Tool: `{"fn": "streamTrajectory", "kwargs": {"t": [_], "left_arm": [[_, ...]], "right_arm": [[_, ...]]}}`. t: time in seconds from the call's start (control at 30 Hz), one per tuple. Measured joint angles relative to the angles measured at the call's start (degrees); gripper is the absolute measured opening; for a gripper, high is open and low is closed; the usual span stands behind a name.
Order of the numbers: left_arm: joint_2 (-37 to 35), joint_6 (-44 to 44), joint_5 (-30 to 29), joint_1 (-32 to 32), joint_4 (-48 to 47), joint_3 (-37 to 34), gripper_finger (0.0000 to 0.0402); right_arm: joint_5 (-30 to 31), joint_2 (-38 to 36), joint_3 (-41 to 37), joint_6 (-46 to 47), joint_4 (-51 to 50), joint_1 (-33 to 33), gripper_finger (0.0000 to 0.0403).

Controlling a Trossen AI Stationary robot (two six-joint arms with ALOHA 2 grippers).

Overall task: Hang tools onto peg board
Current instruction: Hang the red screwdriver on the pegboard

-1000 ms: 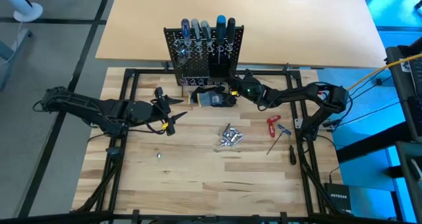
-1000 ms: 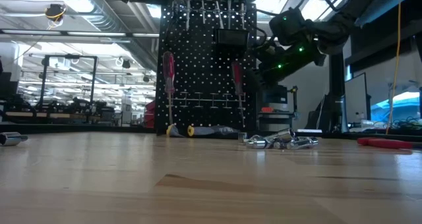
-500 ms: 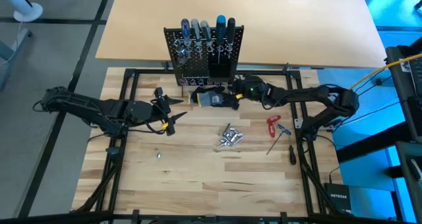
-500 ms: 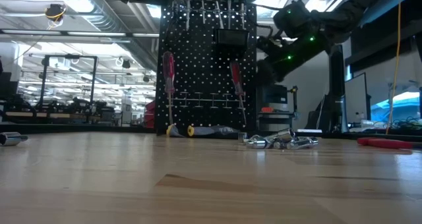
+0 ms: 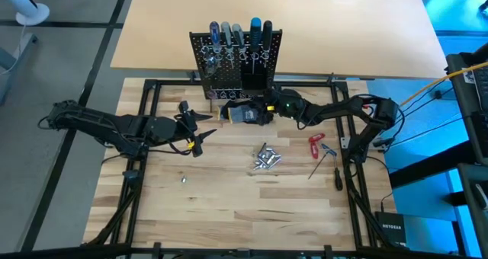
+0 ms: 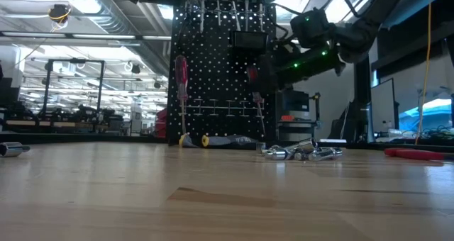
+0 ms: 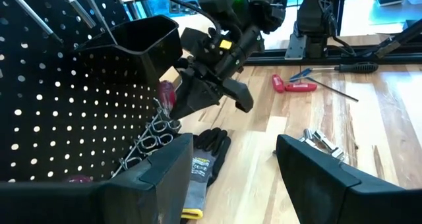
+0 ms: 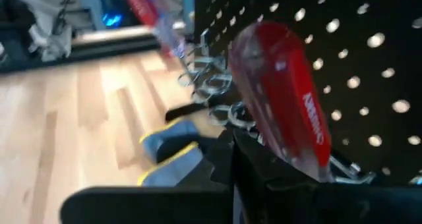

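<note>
Right gripper [image 7: 217, 85] is clenched, empty, beside a red-handled screwdriver [image 8: 283, 99] hanging on the peg board [image 5: 236, 61] in a ring holder [image 8: 217, 82].

The peg board [image 5: 235, 61] is standing upright at the far edge of the wooden table [image 5: 229, 206], with screwdrivers [image 5: 236, 34] sitting in its top row. A glove [image 5: 248, 113] is lying just in front of its base. The right gripper [image 5: 268, 107] is reaching in beside the glove, at the board's lower rings. Metal pieces [image 5: 265, 158] are lying nearer the table's middle, with loose screwdrivers [image 5: 324, 156] lying to their right. The left gripper [image 5: 200, 126] is hovering left of the glove.
</note>
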Motion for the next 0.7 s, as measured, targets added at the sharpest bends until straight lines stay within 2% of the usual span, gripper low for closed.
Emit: {"fn": "streamTrajectory", "kwargs": {"t": [0.27,0.5,0.7], "left_arm": [[0.0,-0.1,0.0,0.0,0.0,0.0,0.021],[0.0,-0.2,0.0,0.0,-0.1,0.0,0.021],[0.0,-0.2,0.0,0.0,-0.2,0.0,0.021]], "right_arm": [[9.3,0.3,0.0,1.4,-0.8,0.0,0.0006],[12.9,0.3,0.0,1.2,-1.3,0.0,0.0006],[13.1,-1.0,0.0,0.7,-5.0,0.0,0.0005]]}}
